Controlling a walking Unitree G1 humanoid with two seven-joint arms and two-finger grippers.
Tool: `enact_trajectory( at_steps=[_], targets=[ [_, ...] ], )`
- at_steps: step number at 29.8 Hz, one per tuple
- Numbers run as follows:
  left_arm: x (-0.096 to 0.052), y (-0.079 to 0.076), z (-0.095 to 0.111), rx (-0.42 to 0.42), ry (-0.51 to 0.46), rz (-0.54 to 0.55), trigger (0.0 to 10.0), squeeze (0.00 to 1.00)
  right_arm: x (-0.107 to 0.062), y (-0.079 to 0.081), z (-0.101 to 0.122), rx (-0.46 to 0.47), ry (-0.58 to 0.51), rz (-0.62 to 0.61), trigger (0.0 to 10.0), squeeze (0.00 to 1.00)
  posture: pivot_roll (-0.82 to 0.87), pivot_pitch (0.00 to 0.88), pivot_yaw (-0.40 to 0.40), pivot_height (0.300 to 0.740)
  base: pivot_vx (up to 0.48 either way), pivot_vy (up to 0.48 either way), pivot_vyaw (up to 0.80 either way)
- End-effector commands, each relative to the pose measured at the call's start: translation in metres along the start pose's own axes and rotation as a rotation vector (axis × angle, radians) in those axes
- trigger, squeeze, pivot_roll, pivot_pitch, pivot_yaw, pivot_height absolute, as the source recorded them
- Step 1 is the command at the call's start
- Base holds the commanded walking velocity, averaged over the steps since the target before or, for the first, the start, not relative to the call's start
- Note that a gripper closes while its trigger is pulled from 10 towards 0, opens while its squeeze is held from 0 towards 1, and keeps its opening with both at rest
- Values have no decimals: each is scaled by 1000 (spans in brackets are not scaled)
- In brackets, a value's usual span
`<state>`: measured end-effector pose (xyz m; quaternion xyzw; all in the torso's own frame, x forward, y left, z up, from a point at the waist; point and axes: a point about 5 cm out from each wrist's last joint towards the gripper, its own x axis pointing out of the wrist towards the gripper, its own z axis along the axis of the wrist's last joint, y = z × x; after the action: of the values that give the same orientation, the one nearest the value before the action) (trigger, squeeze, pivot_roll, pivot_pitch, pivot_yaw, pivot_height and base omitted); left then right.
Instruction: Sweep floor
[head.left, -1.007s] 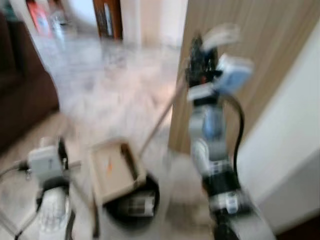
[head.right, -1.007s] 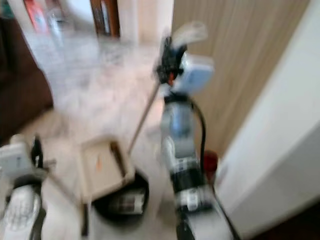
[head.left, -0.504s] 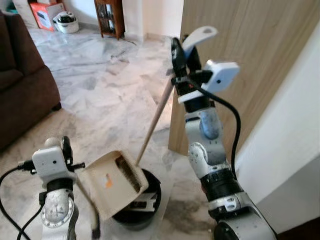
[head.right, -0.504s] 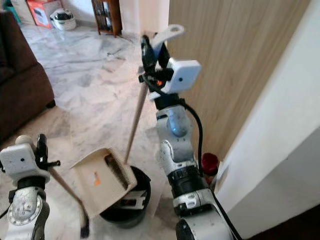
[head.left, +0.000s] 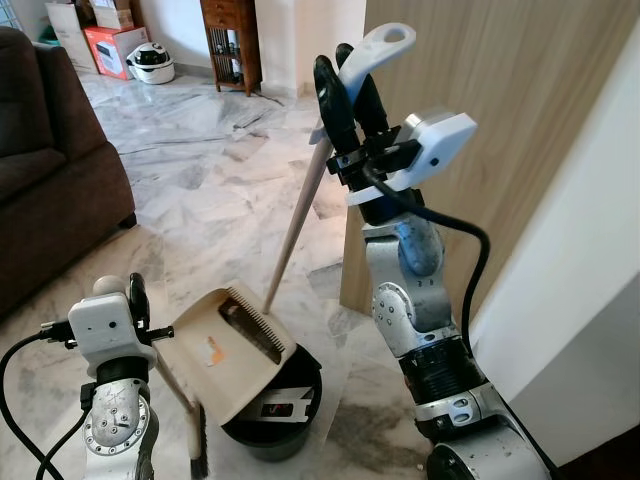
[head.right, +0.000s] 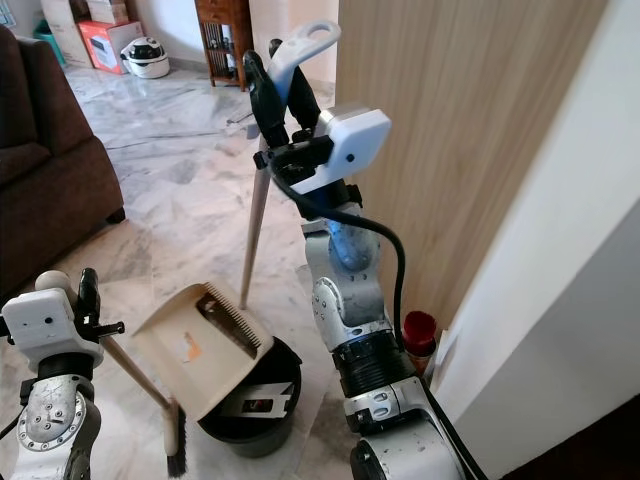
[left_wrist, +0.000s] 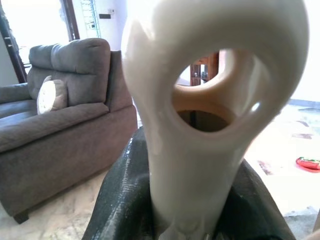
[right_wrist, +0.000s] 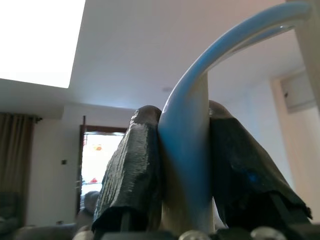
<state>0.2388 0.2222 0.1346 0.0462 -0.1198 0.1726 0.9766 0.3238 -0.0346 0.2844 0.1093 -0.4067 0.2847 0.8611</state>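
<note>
Both grippers' fingers pinch handles: dustpan (head.left: 232, 345) tilts over black bin (head.left: 275, 412), apparently beside sofa (head.left: 50, 200).

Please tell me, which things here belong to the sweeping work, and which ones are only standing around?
For the job:
- dustpan, tilted over the black bin
- dustpan handle, in the right gripper
- brush, in the left gripper

Just standing around:
- sofa
- red box
- white round appliance
- wooden stand
- red-capped jar
</note>
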Motion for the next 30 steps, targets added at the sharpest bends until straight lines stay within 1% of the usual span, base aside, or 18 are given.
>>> enact_trajectory(
  at_steps=[1,6,12,20,26,30],
  targets=[
    [3,2,13,1,-56,-2,10000,0,9,2,19,-48,-117,9,10000,0,129,9,32,740,0,0,0],
    [3,2,13,-1,-57,-6,10000,0,10,2,25,-83,-144,34,10000,0,127,11,32,740,0,0,0],
    [3,1,13,-2,-57,-11,10000,0,9,8,27,-115,-159,69,10000,0,128,13,32,740,0,0,0],
    [3,2,14,-2,-59,-15,10000,0,4,25,27,-250,-175,224,10000,0,130,14,34,740,0,0,0],
    [3,2,14,-3,-60,-18,10000,0,1,28,26,-262,-174,246,10000,0,131,14,35,740,0,0,0],
    [3,2,15,-2,-62,-19,10000,0,0,29,27,-290,-184,264,10000,0,131,14,36,740,0,0,0]
  ],
)
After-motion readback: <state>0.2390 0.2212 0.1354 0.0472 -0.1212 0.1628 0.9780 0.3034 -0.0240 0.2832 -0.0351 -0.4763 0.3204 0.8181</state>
